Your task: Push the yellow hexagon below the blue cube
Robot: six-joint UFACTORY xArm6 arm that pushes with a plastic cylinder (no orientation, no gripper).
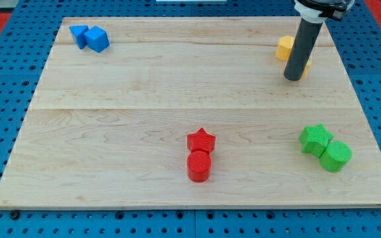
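- blue perforated panel surrounds the pale wooden counter [177,79], which carries all the blocks.
- no claw exists on this arm, so there is no released or clenched state; it ends in a dark rod, and my tip [294,79] rests at the view's upper right.
- the yellow plastic hexagon [284,47] lies just beside the rod, on its left, mostly in view; touching or not, i cannot tell.
- it looks small, flat-sided, bright yellow.
- i judge it light, stiff and easy to slide; push on a flat side, from its right, or it may turn away.
- the blue plastic cube [98,39] sits far at the upper left, touching another blue block [79,34].
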